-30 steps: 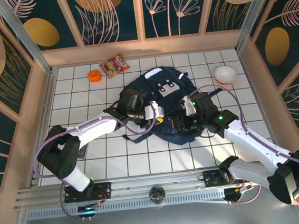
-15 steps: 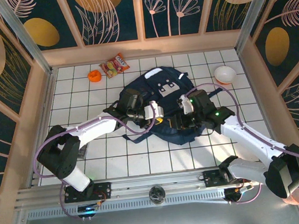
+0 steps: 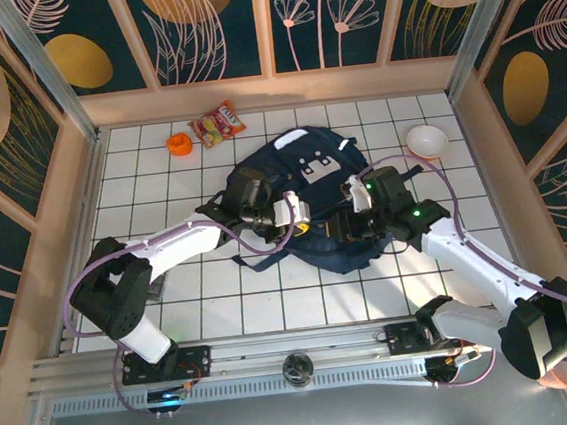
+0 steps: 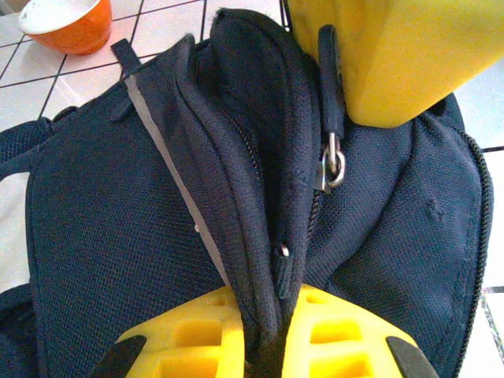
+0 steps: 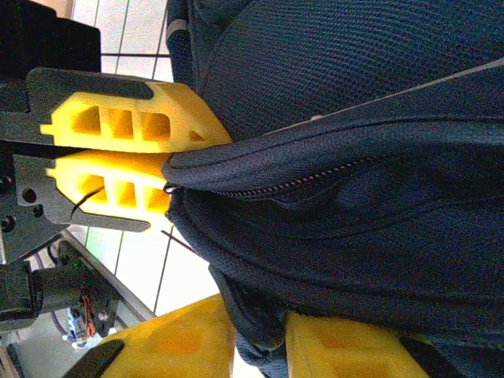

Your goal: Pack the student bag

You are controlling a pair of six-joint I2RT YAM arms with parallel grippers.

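Note:
The student bag [image 3: 312, 170], dark navy with grey patches, lies on the white tiled table between both arms. My left gripper [image 3: 299, 218] is at its middle. In the left wrist view that left gripper [image 4: 264, 319] is shut on a raised fold of the student bag [image 4: 118, 213] beside a zip, and a metal zip pull [image 4: 334, 164] hangs just beyond. My right gripper [image 3: 354, 226] is at the bag's near right edge. In the right wrist view the right gripper [image 5: 268, 340] is part open around a bunch of student bag [image 5: 354, 71] fabric under the zip line.
A snack packet [image 3: 218, 126] and a small round orange thing [image 3: 178, 143] lie at the back left. A white bowl [image 3: 426, 140] stands at the back right. Wooden walls ring the table. The white bowl is just past the bag.
My right arm has shifted a little to the right and back with the bag's edge in its jaws. The left arm has kept its grip and place.

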